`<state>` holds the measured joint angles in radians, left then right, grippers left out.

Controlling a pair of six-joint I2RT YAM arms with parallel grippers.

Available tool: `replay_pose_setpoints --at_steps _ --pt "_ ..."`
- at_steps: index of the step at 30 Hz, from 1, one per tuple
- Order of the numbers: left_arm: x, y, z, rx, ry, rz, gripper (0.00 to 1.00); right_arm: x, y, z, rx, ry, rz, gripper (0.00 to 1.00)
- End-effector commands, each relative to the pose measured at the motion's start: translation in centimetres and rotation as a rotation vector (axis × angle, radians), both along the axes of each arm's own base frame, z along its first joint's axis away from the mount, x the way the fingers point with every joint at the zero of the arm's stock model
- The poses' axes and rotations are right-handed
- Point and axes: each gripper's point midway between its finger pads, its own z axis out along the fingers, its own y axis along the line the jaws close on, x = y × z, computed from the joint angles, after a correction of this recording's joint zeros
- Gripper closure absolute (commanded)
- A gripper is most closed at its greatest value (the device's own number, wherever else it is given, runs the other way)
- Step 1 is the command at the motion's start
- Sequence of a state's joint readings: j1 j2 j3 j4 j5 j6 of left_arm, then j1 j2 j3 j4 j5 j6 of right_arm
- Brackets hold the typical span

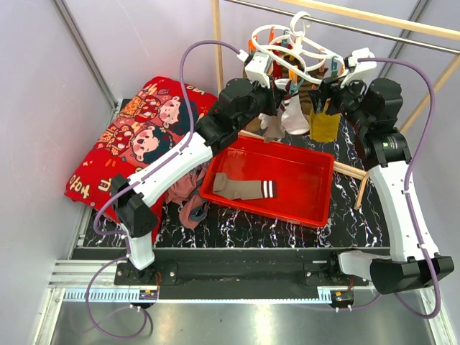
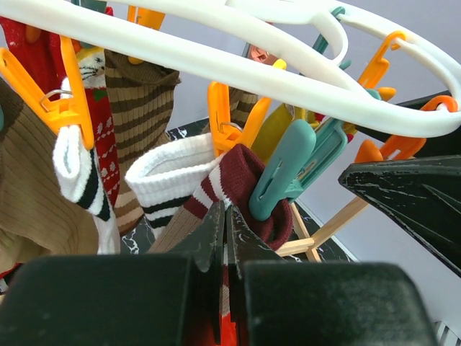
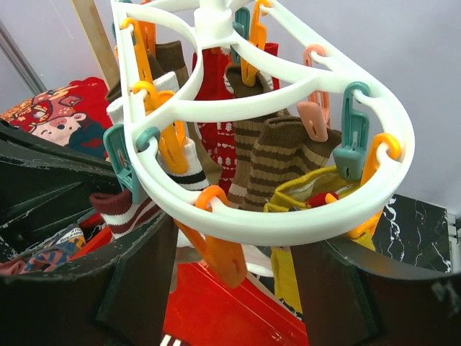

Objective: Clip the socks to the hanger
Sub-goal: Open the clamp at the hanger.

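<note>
- Top: hanger (image 1: 287,47) hangs above the worktop's far edge; a sock (image 1: 244,188) lies in the tray (image 1: 316,208).
- Left wrist: left gripper (image 2: 225,213), jaws clamped on a soft, light maroon cuff (image 2: 252,184), probably the best hold, beside a teal peg (image 2: 288,169).
- Right wrist: right gripper (image 3: 238,252), jaws apart astride the hanger's rim (image 3: 302,220).

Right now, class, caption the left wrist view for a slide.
Left gripper, jaws shut on a maroon-cuffed sock, holds it by a teal peg under the white hanger.

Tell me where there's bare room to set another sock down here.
The red tray is bare in its right half, beside the brown sock. So is the table strip between tray and arm bases. Under the hanger it's crowded with hanging socks.
</note>
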<state>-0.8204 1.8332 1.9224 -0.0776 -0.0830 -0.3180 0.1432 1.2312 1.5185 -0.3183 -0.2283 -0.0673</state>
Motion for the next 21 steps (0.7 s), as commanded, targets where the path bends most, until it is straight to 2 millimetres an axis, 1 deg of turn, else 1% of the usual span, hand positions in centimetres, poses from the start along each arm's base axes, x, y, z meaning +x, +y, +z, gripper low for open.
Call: replay_pose_setpoints --at_steps 1,4,5,9,14,15,17,21 --pt "-1.2 1.6 4.0 -0.054 -0.064 0.002 1.0 -0.5 0.5 4.1 0.007 -0.121 0.025 0.31" --pt "-1.5 1.5 4.2 -0.057 -0.067 -0.004 1.0 -0.4 0.8 4.4 -0.004 -0.129 0.022 0.31" --pt "-1.7 1.5 4.4 -0.06 -0.069 -0.005 1.0 -0.5 1.3 4.4 -0.007 -0.129 0.031 0.31" --pt "-2.2 1.6 4.7 -0.065 -0.07 -0.002 1.0 -0.1 1.4 4.3 -0.044 -0.133 -0.027 0.31" --pt "-2.6 1.6 4.9 -0.069 -0.074 0.002 1.0 0.1 1.0 3.9 -0.062 -0.127 -0.093 0.3" --pt "-2.6 1.7 4.9 -0.067 -0.074 0.005 1.0 0.2 0.4 3.8 -0.059 -0.123 -0.135 0.3" --pt "-2.7 1.9 5.0 -0.067 -0.078 0.008 1.0 0.3 -0.1 3.6 -0.051 -0.116 -0.167 0.3" --pt "-3.0 1.7 5.0 -0.063 -0.081 0.004 1.0 0.2 -0.1 3.9 -0.038 -0.121 -0.172 0.31"
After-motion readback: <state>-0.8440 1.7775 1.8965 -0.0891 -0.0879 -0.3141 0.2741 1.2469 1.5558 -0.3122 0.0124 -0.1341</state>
